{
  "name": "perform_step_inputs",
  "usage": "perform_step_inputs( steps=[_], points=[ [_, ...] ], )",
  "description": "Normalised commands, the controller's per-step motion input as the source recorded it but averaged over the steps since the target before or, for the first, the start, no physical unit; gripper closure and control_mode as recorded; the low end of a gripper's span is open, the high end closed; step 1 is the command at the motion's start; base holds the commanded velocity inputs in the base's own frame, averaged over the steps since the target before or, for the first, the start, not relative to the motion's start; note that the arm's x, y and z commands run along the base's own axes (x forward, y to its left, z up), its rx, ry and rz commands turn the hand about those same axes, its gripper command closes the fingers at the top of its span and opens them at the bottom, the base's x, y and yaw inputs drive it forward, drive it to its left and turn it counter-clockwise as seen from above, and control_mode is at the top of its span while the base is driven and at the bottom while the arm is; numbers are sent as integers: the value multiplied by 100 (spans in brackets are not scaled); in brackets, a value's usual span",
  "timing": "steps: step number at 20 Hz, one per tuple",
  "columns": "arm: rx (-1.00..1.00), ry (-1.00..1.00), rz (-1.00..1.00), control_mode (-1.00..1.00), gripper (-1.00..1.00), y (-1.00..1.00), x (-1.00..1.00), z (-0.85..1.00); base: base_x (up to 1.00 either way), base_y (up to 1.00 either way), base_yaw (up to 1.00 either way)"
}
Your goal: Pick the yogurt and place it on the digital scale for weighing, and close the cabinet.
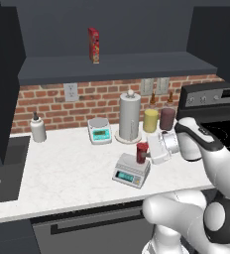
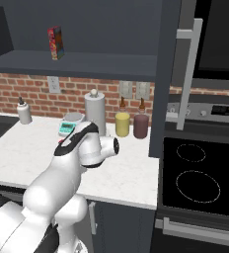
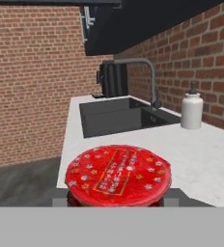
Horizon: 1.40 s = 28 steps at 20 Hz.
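- Red brick runs behind a white counter (image 1: 62,163) in this kitchen, with the dark cabinet (image 1: 112,34) standing open above it.
- Just above the grey digital scale (image 1: 131,170) is the yogurt (image 1: 142,152), a small red cup, not yet on the flat top.
- From the side, the gripper (image 1: 155,149) is pinching the yogurt, and the hand view shows its shiny red lid (image 3: 118,174) up close.
- It looks light and small, so I think it lifts easily.
- Its sides look smooth, so it might slip, and a hard squeeze could dent a thin cup.
- Holding it by the sides, low under the lid, seems best.
- Just behind the scale stands a paper towel roll (image 1: 130,117), tall enough to bump.
- Beside the roll sit a white scale (image 1: 100,130) with a round top, a yellow jar (image 1: 150,119) and a dark red jar (image 1: 167,118).
- A white bottle (image 1: 37,128) stands far off near the sink (image 1: 3,168).
- A tall red box (image 1: 93,45) stands on the cabinet shelf.
- The cabinet door (image 2: 168,74) sticks out by the stove (image 2: 200,183) and is not closed yet.
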Motion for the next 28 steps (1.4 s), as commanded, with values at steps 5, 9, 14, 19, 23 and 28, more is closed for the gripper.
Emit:
perform_step_inputs(
  steps=[5,9,14,19,23,28],
  points=[
    [0,0,0,-100,100,1,10,-25,0,0,0],
    [0,-2,0,-100,100,0,4,-18,0,0,0],
    [0,-4,0,-100,100,0,0,-16,0,0,0],
    [-3,-1,0,-100,100,16,11,-23,0,0,0],
    [0,0,0,-100,100,5,15,-17,0,0,0],
    [0,0,0,-100,100,0,12,-1,0,0,0]
  ],
)
